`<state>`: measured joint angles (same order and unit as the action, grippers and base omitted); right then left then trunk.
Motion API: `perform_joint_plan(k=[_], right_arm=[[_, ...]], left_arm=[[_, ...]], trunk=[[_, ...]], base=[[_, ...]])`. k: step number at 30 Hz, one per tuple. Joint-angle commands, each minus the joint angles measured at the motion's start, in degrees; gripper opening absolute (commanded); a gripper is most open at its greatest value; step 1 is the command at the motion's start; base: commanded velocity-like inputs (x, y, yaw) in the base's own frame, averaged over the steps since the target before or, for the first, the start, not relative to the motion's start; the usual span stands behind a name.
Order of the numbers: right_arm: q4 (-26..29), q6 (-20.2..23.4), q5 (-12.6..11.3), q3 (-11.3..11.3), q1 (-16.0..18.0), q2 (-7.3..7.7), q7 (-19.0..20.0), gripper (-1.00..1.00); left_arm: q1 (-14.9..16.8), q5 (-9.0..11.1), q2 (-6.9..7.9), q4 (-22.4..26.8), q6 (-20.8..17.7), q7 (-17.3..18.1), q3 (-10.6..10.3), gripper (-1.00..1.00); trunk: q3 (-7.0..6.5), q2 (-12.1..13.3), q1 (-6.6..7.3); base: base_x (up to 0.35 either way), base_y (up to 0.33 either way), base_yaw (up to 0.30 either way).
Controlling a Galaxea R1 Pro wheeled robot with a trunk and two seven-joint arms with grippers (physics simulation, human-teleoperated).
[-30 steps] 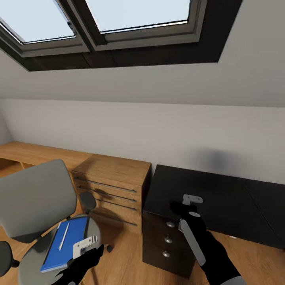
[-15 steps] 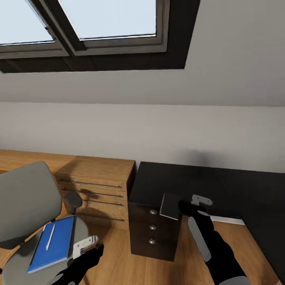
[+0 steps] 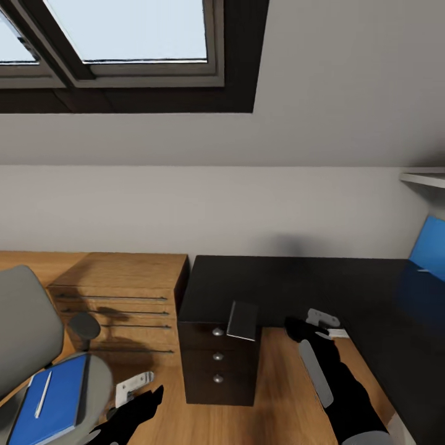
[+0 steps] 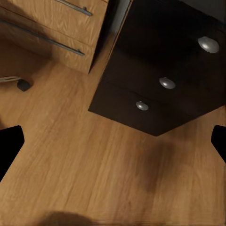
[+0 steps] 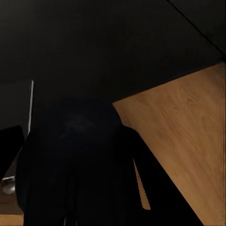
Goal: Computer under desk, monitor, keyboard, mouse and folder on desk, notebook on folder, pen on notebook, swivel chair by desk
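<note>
Both sets of fingers' spread is unclear; the folder (image 3: pixel 46 405) lies beside the left fingers (image 3: pixel 133 388).

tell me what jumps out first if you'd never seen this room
The big skylight window in the sloped ceiling at upper left. Below it, the black desk with its three-knob drawer unit stands beside a wooden drawer chest. At lower left, a blue folder lies on the grey swivel chair.

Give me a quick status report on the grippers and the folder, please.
Left gripper open, nothing held; right gripper state unclear, near the black desk. Blue folder on the swivel chair, pen on top. Black drawer unit ahead.
</note>
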<state>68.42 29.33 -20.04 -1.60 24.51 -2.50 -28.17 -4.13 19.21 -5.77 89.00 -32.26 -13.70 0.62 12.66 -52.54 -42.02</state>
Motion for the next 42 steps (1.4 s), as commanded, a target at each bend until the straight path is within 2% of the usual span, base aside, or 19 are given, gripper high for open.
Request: perform_joint_plan(k=[1, 4, 7, 10, 13, 15, 17, 18, 20, 23, 28, 31, 33, 40, 42], right_arm=[[0.0, -0.1, -0.8, 0.5, 0.0, -0.03, -0.6, -1.00], [-0.1, -0.6, -0.8, 2.2, 0.0, 0.08, -0.6, -1.00], [-0.1, -0.8, -0.8, 3.6, 0.1, 0.07, -0.5, -1.00], [-0.1, -0.9, -0.8, 4.2, 0.1, 0.05, -0.5, -1.00], [-0.1, -0.9, -0.8, 4.3, 0.0, 0.04, -0.6, -1.00], [-0.1, -0.9, -0.8, 4.3, 0.0, 0.04, -0.6, -1.00], [-0.1, -0.9, -0.8, 4.3, 0.0, 0.04, -0.6, -1.00], [-0.1, -0.9, -0.8, 4.3, 0.1, 0.07, -0.6, -1.00], [-0.1, -0.9, -0.8, 4.3, 0.1, 0.10, -0.6, -1.00], [-0.1, -0.9, -0.8, 4.4, 0.1, 0.12, -0.5, -1.00], [-0.6, -0.9, -0.7, 4.4, 0.1, 0.12, -0.6, -1.00], [-2.1, -1.4, -0.7, 4.3, 0.1, -0.02, -0.6, -1.00], [-6.4, -3.5, -0.8, 4.5, 0.2, 0.08, -0.6, -1.00], [-9.8, -8.4, -0.7, 5.0, 0.3, 0.23, -0.8, -1.00], [-10.7, -9.4, -0.7, 6.5, 0.4, 0.27, -2.4, -1.00]], left_arm=[[0.0, 0.6, -0.03, -0.2, -0.2, -0.4, 0.1, 1.00], [0.0, 0.6, 0.19, -2.8, -0.1, -0.4, 0.4, 1.00], [0.0, 0.5, 0.53, -8.2, 0.1, -0.4, 1.3, 1.00], [0.0, 0.3, 1.05, -15.8, 0.4, -0.3, 5.0, 1.00], [0.0, 0.1, 1.15, -22.3, 1.2, -0.4, 6.5, 1.00], [0.0, 0.1, 1.17, -24.7, 2.4, -0.4, 6.7, 1.00], [0.0, 0.0, 1.19, -29.1, 6.3, -0.4, 6.9, 1.00], [0.0, 0.0, 1.19, -32.8, 10.3, -0.4, 6.9, 1.00], [0.0, 0.0, 1.25, -38.0, 15.8, -0.4, 7.0, 1.00], [0.0, 0.0, 1.27, -40.5, 20.0, -0.4, 7.0, 1.00], [0.0, 0.0, 1.29, -42.0, 23.0, -0.3, 7.0, 1.00], [0.0, -0.1, 1.32, -42.3, 25.3, -0.3, 7.0, 1.00], [0.0, -0.1, 1.54, -42.3, 27.3, -0.3, 7.0, 1.00], [0.0, 0.0, 1.63, -42.3, 29.5, -0.2, 7.2, 1.00], [0.0, 0.0, 1.64, -42.3, 29.6, -0.2, 7.2, 1.00]], trunk=[[0.02, -0.1, -0.01], [-0.14, -0.1, -0.01], [-0.30, -0.1, -0.01], [-0.46, -0.1, -0.01], [-0.61, -0.1, -0.01], [-0.72, -0.1, -0.01], [-0.82, -0.1, -0.01], [-0.88, -0.1, -0.01], [-0.98, -0.1, -0.01], [-1.14, -0.1, -0.01], [-1.40, -0.1, -0.01], [-1.43, -0.1, -0.01], [-1.43, -0.1, -0.01], [-1.43, -0.1, -0.01], [-1.43, -0.1, -0.01]], base=[[0.000, 0.000, -0.269], [0.000, 0.000, -0.269], [0.000, 0.000, -0.269], [0.000, 0.000, -0.269], [0.000, 0.000, -0.269], [0.000, 0.000, -0.269], [0.000, 0.000, -0.269], [0.000, 0.000, -0.269], [0.000, 0.000, -0.269], [0.000, 0.000, -0.269], [0.000, 0.000, -0.255], [0.000, 0.000, -0.053], [0.000, 0.000, -0.008], [0.000, 0.000, -0.001], [0.000, 0.000, 0.000]])
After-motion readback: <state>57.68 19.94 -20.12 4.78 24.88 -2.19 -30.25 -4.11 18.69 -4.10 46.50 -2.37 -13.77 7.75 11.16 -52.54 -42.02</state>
